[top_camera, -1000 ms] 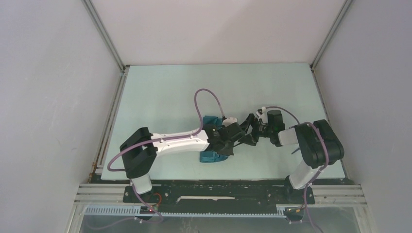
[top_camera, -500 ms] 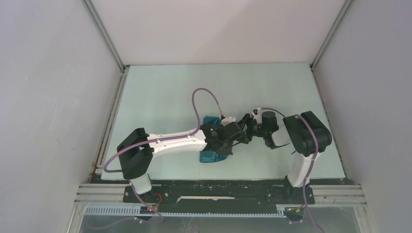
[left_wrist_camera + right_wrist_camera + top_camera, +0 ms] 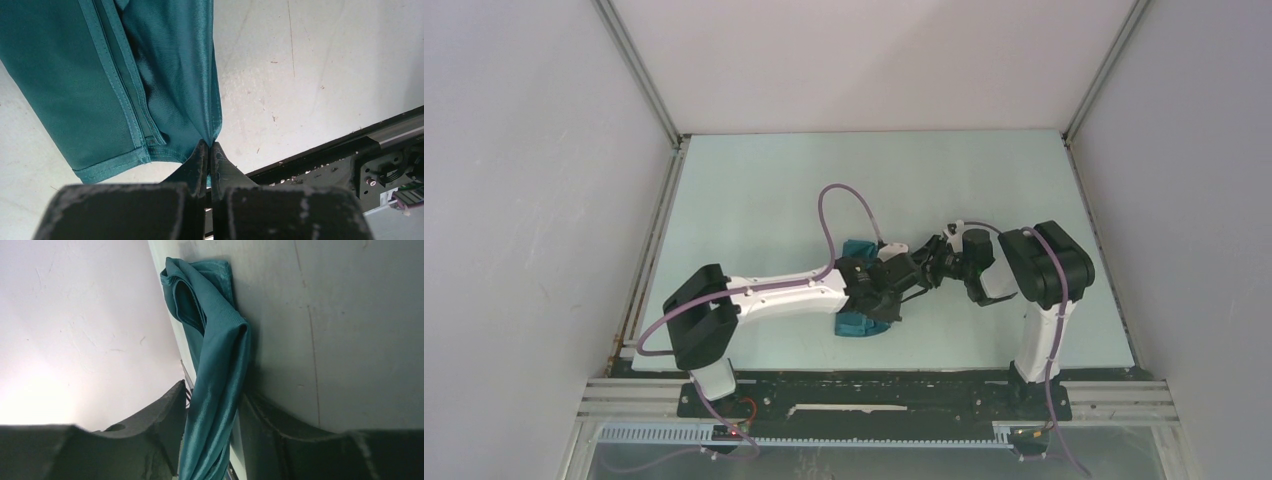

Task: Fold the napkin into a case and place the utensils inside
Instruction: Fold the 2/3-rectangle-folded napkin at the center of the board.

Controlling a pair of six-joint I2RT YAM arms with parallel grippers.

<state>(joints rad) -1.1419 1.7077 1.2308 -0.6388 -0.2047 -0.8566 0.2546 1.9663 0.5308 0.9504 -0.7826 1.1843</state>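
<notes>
The left end effector (image 3: 210, 150) is pinched tight on the napkin (image 3: 100, 90). Its two fingertips meet on a corner of the top layer, and the cloth spreads away straight ahead of them. From that pinch the folded strip runs forward and to the left, its stitched hems roughly parallel to the line of the fingers. The bare surface (image 3: 300, 75) lies ahead and to the right.

The right end effector (image 3: 212, 410) stands just beside the left one, on its right, and straddles a raised band of the teal cloth. The band passes between the two fingers and runs on ahead of them to a bunched, rounded end that rests on the surface. The jaws stand at a middling gap, each finger close against a side of the band. I cannot tell whether they press it.

The relation that matters is this: the cloth's long axis runs along the right fingers, not across them, so this is a grip on the band's sides rather than across its width. Both arms are at the napkin's right edge. The left has the sure hold, so I judge the right to be the one taking a second hold beside it. The utensils do not show in any view.
</notes>
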